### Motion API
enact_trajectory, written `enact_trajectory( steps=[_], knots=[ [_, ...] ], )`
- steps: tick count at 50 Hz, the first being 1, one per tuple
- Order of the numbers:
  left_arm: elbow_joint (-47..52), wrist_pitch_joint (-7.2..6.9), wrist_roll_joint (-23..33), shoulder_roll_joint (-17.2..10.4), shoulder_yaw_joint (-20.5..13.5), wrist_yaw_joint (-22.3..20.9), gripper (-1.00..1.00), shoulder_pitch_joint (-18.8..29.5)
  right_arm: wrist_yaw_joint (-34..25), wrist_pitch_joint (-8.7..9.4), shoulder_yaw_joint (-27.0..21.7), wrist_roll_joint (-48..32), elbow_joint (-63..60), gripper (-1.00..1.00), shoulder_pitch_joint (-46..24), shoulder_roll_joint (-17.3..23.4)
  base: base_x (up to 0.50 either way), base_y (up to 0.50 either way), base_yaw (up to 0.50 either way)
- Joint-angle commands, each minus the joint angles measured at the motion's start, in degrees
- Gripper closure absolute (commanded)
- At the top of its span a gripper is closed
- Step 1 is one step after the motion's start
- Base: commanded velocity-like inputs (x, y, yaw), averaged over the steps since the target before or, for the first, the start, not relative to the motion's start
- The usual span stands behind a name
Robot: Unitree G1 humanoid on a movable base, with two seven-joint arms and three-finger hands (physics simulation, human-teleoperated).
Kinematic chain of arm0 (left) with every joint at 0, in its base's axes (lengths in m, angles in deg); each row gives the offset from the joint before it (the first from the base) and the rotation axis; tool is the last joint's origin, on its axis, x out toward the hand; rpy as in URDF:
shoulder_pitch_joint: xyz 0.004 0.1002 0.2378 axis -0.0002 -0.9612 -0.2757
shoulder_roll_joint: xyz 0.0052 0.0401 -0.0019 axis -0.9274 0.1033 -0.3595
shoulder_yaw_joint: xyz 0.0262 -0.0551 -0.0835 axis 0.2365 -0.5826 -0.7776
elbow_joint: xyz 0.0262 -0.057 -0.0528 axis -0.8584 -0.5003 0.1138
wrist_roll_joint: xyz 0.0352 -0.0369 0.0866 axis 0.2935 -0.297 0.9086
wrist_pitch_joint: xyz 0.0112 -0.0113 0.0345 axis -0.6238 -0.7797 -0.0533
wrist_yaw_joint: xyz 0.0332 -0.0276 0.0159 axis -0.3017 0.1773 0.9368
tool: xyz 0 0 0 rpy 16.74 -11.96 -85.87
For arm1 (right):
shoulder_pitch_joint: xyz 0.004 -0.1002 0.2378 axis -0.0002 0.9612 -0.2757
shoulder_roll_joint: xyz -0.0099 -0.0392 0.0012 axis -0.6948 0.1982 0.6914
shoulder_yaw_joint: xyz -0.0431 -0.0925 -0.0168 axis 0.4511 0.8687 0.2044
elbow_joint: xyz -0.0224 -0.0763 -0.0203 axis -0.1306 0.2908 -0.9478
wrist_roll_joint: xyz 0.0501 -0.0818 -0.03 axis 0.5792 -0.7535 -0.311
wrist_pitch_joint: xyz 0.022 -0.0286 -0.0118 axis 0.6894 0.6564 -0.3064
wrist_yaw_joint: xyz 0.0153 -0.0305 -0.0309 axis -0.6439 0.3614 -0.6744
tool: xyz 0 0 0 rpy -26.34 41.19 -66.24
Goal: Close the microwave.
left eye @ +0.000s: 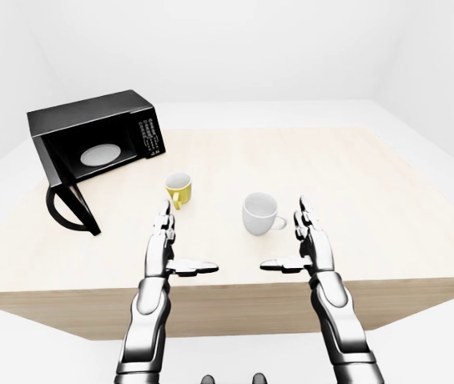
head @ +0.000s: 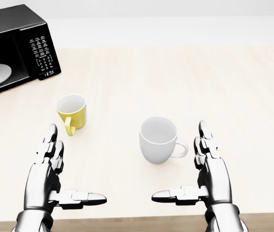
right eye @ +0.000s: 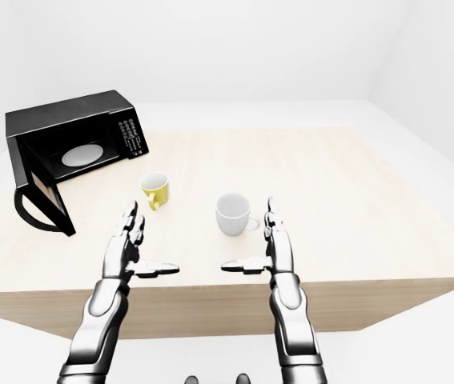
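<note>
A black microwave stands at the upper left of the wooden table, its cavity showing a white turntable. Its door hangs wide open, swung out toward the table's near edge at the left. My left hand hovers open over the near part of the table, well to the right of the door. My right hand is open too, palm facing the left hand. Neither touches anything.
A yellow mug sits between the microwave and my left hand. A white mug stands just above and left of my right hand. The table's near edge runs under both wrists.
</note>
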Motion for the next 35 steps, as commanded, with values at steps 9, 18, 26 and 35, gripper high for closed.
enact_trajectory(
  steps=[9,18,26,35],
  knots=[
    [1.2,-0.53,-0.8,-0.6,-1.1,-1.7,-1.00,-0.6,-1.1,-0.36,-0.8,0.8,1.2,-1.00,-0.4,0.4,0.00,0.00,0.00],
    [1.5,-0.42,-0.6,-0.5,-0.9,-1.9,-1.00,-0.9,-1.0,-0.78,-0.4,0.7,2.1,-1.00,-0.6,0.2,0.00,0.00,0.00],
    [2.3,-0.65,-0.6,-0.4,-0.7,-2.0,-1.00,-1.2,-0.8,-0.73,-0.3,0.7,2.1,-1.00,-0.6,0.1,0.00,0.00,0.00],
    [29.3,-5.12,-3.6,-0.5,-1.4,-4.1,-1.00,-9.8,0.2,4.98,2.9,-2.1,-21.3,-1.00,7.1,-0.2,0.00,0.00,0.00]
  ],
)
